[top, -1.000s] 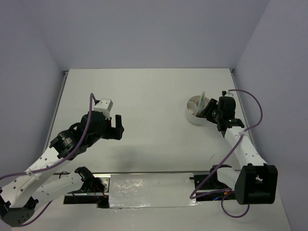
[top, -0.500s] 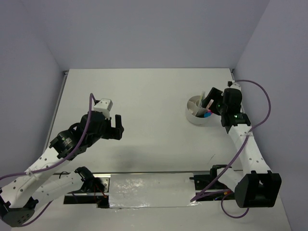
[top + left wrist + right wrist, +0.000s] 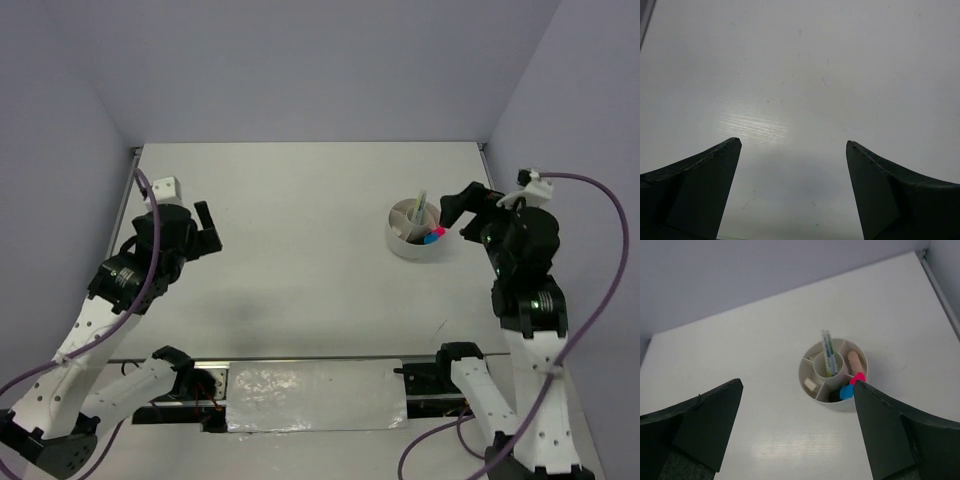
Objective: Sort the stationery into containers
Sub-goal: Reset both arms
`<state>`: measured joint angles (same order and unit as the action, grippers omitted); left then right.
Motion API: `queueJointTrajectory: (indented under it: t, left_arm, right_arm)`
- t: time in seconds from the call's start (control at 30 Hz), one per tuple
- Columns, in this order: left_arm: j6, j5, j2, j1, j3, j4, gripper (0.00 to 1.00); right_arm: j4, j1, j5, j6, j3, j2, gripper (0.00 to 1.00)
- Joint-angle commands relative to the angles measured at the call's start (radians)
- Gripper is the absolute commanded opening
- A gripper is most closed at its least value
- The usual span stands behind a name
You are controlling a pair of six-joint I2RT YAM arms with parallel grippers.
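Note:
The round white tub (image 3: 402, 243) (image 3: 811, 381) stands on the table at the right. In its centre cup stand thin yellow and green pens (image 3: 827, 352) (image 3: 421, 205). A pink-ended highlighter (image 3: 858, 377) and a blue-ended marker (image 3: 846, 392) lean in a near compartment; a pinkish eraser (image 3: 855, 361) and a whitish eraser (image 3: 810, 384) lie in others. My right gripper (image 3: 462, 207) (image 3: 797, 385) hovers open above and to the right of the tub, holding nothing. My left gripper (image 3: 206, 230) (image 3: 792, 145) is open over bare table at the left.
Pale walls close the table at the back and both sides. A metal strip (image 3: 310, 395) runs along the near edge between the arm bases. A purple cable (image 3: 600, 290) loops beside the right arm.
My right gripper opened, lifted off the tub and drew back to the right; the pink and blue markers now stand in the tub. My left arm pulled back to the left.

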<state>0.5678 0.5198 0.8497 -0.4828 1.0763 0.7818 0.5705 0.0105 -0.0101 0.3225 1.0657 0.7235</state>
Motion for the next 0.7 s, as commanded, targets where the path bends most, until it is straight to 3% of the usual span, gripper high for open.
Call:
queueJointTrajectory:
  t: [0.0, 0.17, 0.33, 0.67]
  left_arm:
    - [0.026, 0.048, 0.003, 0.125, 0.063, 0.007, 0.99]
    - [0.027, 0.127, -0.04, 0.171, 0.131, 0.037, 0.99]
    - [0.0, 0.181, -0.153, 0.171, 0.126, 0.06, 0.99]
    - [-0.017, 0.149, -0.302, 0.171, 0.05, 0.096, 0.99]
  right_arm:
    - [0.087, -0.053, 0.032, -0.03, 0.083, -0.088, 1.0]
    - [0.169, -0.07, 0.045, -0.042, 0.135, -0.195, 1.0]
    - [0.219, -0.196, 0.126, -0.068, 0.145, -0.288, 1.0]
    - [0.293, -0.216, 0.183, -0.123, 0.119, -0.351, 1.0]
